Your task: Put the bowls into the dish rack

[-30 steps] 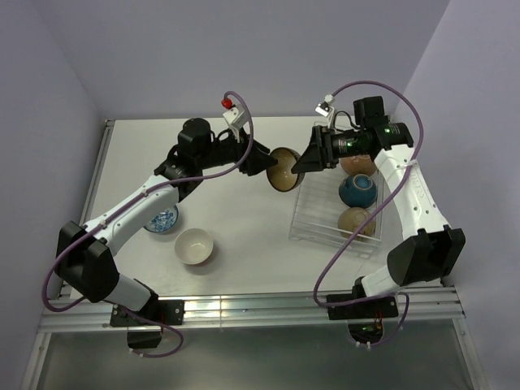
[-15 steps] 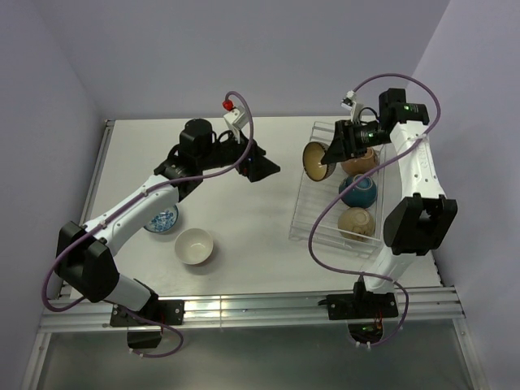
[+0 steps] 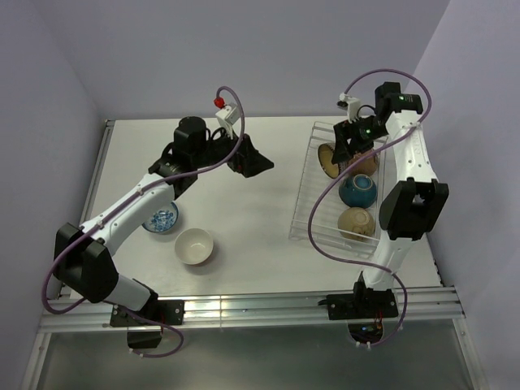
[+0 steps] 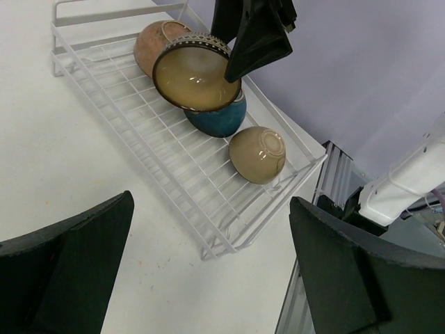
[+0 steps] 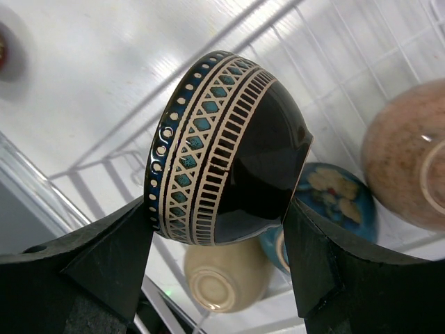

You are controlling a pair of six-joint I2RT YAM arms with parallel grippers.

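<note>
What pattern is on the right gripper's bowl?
The bowl has cream bands and teal diamonds on dark glaze; right wrist view.

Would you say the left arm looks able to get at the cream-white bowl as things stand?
Probably yes. The left gripper is open and empty, and the cream-white bowl sits upright on the table on that arm's side, with nothing over it.
</note>
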